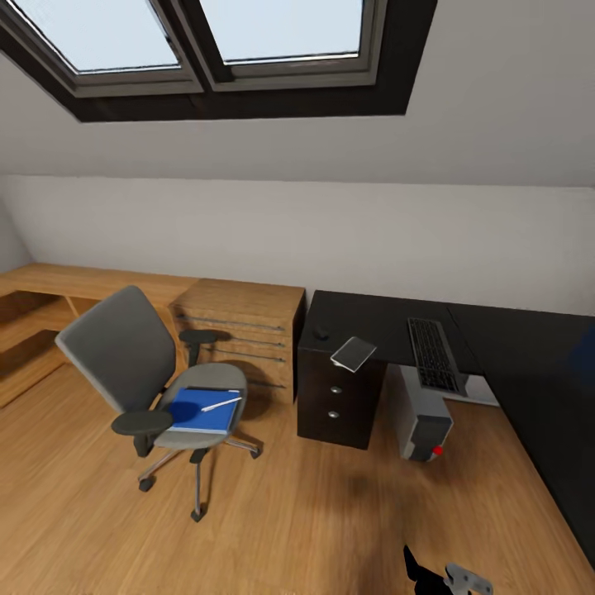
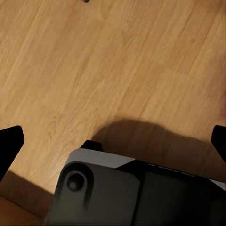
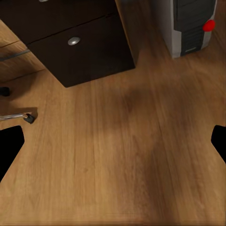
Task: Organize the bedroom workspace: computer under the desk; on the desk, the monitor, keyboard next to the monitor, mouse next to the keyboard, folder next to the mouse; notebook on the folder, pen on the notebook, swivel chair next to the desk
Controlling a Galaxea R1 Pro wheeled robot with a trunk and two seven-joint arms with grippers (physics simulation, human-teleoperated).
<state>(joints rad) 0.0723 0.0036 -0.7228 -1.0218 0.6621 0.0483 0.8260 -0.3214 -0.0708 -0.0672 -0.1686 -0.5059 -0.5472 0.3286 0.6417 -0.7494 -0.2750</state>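
The grey swivel chair [image 1: 124,355] stands on the wood floor, left of the black desk [image 1: 380,318] and apart from it. On its seat lies the blue folder [image 1: 198,413] with the pale pen [image 1: 221,404] on top. The desk carries the black mouse [image 1: 321,334], the pale notebook [image 1: 354,353] overhanging the front edge, and the keyboard [image 1: 433,354]. The light-grey computer [image 1: 423,417] [image 3: 188,26] stands under the desk. I cannot make out the monitor. My left gripper [image 2: 114,141] and right gripper [image 3: 113,143] both hang open over bare floor, holding nothing.
A light wooden chest of drawers [image 1: 244,326] stands between chair and desk, with a low wooden shelf [image 1: 49,297] along the left wall. The desk's black drawer unit [image 1: 339,397] [image 3: 80,42] has silver knobs. A chair castor [image 3: 29,117] is near. My own base [image 2: 122,193] shows below the left gripper.
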